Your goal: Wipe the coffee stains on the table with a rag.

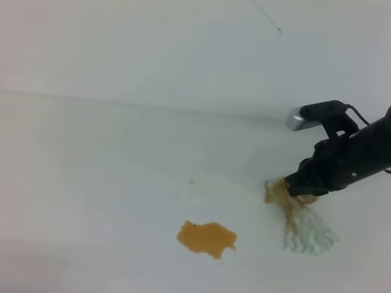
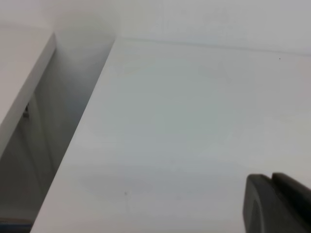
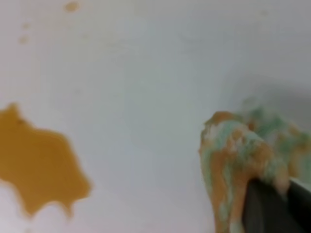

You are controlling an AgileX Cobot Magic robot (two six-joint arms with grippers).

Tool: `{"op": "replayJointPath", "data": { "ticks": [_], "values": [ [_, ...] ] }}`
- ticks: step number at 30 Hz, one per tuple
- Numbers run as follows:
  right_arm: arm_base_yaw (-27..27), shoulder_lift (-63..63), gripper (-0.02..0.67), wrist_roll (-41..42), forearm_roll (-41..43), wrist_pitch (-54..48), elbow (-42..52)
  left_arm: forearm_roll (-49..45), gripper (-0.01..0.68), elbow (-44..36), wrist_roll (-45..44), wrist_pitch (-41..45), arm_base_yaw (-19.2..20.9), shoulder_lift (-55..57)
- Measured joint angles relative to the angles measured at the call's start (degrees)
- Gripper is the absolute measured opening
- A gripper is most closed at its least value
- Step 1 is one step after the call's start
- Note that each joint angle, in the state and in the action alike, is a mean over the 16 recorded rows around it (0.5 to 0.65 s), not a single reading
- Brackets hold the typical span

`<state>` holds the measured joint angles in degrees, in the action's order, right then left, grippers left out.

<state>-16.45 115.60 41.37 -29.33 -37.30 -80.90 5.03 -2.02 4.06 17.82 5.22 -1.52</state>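
Note:
The coffee stain [image 1: 206, 238] is a flat orange-brown blotch on the white table [image 1: 89, 175], front of centre. It also shows at the left of the right wrist view [image 3: 39, 165]. My right gripper [image 1: 300, 192] is to the right of the stain and apart from it, shut on the rag [image 1: 305, 229]. The rag is white with pale green stripes and has a brown-stained end; it hangs from the jaws with its lower part spread on the table. Close up, the rag [image 3: 243, 150] is bunched around one dark finger [image 3: 272, 208]. Only a dark part of my left gripper [image 2: 277, 204] shows.
A tiny tan speck [image 1: 191, 183] lies on the table behind the stain. A pale wall [image 1: 160, 32] rises behind the table. In the left wrist view the table's left edge [image 2: 73, 141] drops into a dark gap beside another white surface [image 2: 19, 82].

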Motion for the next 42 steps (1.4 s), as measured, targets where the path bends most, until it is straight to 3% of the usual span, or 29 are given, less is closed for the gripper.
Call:
{"op": "replayJointPath", "data": {
  "ticks": [10,18,25,31,42],
  "values": [
    [-8.9,-3.1,0.002,4.7,-6.8,-4.2,-1.9,0.0,-0.003,-0.1,0.0,0.0,0.0,0.0],
    [-16.4,-1.3,0.002,6.2,-9.5,1.6,-2.5,0.0,-0.003,-0.1,0.0,-0.2,0.0,0.0],
    [-18.7,2.7,0.002,6.6,-9.2,6.9,-2.5,0.0,-0.003,0.0,0.0,-0.4,0.0,0.1],
    [-18.7,5.4,0.002,3.6,-5.5,7.3,-2.5,0.0,-0.003,0.0,0.0,-0.6,0.0,0.1],
    [-17.7,6.7,0.002,-9.1,8.8,1.7,-2.5,0.0,-0.003,-0.1,0.0,-0.8,0.0,0.0]
  ]
}}
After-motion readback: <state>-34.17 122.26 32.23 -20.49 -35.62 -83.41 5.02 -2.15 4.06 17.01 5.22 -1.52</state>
